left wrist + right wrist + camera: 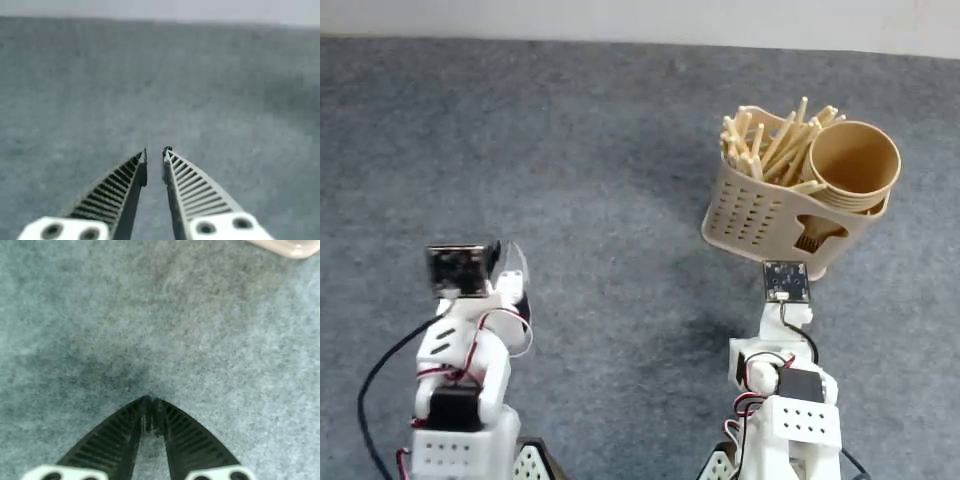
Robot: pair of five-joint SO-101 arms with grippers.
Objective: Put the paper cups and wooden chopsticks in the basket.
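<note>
A: So, status?
B: Tan paper cups [855, 160], wooden chopsticks [770, 140] standing in beige slotted plastic basket [760, 215], far right. Right gripper [151, 415] pinched together, empty, just near of it. Left gripper [155, 155] slightly apart, well left.

The table [620, 150] is covered in grey, felt-like carpet that runs all the way back to a pale strip along the far edge. Sitting straight on it is a beige slotted basket [760, 215], over on the far right. At the near edge stand the left arm's base [450, 445] and the right arm's base [790, 430], well apart from each other.
</note>
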